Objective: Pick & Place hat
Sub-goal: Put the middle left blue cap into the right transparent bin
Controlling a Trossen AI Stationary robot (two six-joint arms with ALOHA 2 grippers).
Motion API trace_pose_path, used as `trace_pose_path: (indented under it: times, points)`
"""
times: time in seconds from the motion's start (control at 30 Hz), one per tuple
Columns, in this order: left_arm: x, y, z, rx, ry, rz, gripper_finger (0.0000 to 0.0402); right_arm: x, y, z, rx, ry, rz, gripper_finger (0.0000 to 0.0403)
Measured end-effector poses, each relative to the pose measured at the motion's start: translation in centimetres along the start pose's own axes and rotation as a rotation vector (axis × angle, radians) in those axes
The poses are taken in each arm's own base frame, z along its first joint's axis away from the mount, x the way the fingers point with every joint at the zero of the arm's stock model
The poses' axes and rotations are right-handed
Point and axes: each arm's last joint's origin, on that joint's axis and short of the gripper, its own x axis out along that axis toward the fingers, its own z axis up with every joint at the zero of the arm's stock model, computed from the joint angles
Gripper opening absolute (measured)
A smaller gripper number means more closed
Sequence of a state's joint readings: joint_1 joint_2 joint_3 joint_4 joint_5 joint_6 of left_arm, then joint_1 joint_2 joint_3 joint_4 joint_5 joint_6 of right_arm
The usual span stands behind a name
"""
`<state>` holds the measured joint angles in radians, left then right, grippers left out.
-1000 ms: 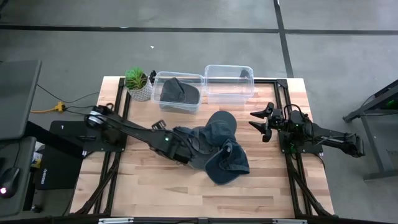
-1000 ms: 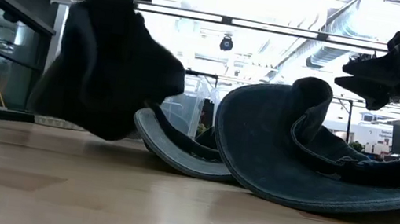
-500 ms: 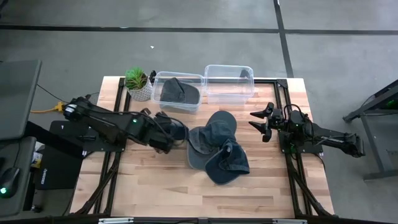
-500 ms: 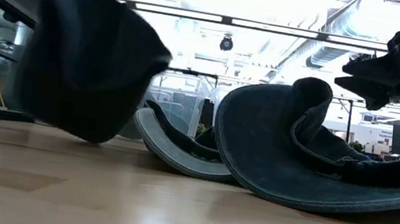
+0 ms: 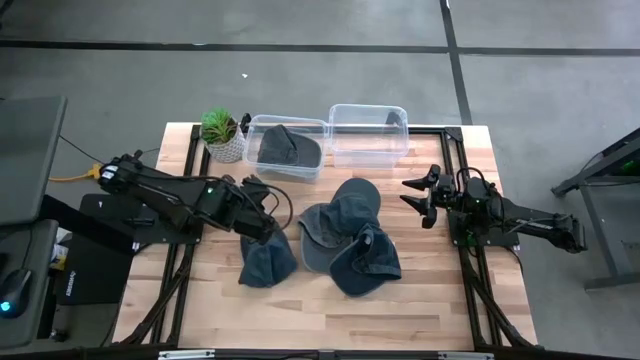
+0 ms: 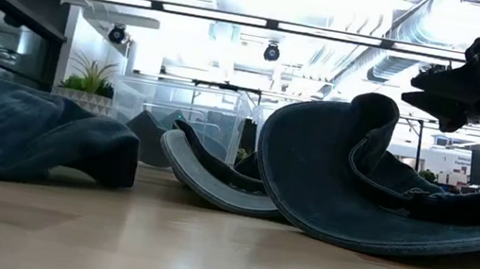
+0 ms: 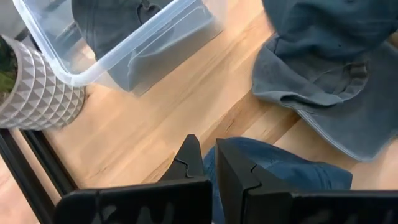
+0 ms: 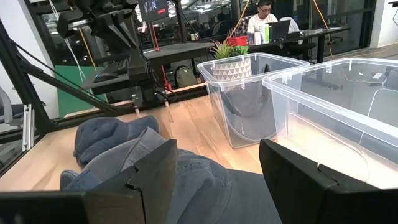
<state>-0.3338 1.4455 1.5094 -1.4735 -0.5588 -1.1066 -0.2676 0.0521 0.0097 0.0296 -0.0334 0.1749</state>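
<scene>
Nearest the front edge of the surface [image 5: 420,300]: one dark blue hat [image 5: 268,262], lying crumpled and flat, left of centre, free of any grip.

Just behind it: left hand [image 7: 205,143], hovering above the hat's far side, fingers drawn almost together with only a thin gap, nothing visibly pinched.

Centre of the surface: pile of three more hats [image 5: 350,235], overlapping, brims curled upward. Apart from the loose hat, though close.

Right edge, mid-depth: right hand [image 5: 410,195], fingers spread wide, empty, pointing toward the pile. Waiting.

Far edge: two clear bins. Left bin [image 5: 287,121] containing one hat; right bin [image 5: 368,108] without contents. One potted plant [image 5: 220,130] at the far left corner, beside the left bin.

Count: five hats, two bins, one plant, two arms.

Step in hand, as judged: pick stage on the loose hat, not yet gripped. Next move likely calls for spreading the fingers, descending onto a fold of cloth, closing firmly, then lifting clear and carrying to a bin at the far edge.
</scene>
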Motion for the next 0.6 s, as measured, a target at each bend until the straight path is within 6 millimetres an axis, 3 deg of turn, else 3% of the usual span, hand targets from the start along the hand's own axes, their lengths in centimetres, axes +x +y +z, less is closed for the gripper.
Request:
trace_pose_path:
  times: [0.43, 0.6]
  points:
    - [-0.05, 0.45, -0.35, 0.0, 0.065, 0.022, 0.0, 0.0, 0.0, 0.03, 0.009, -0.003, -0.002, 0.0222]
    - [-0.25, 0.57, -0.71, 0.027, 0.071, 0.04, 0.0, -0.01, -0.16, 0.08, 0.185, -0.021, -0.054, 0.0222]
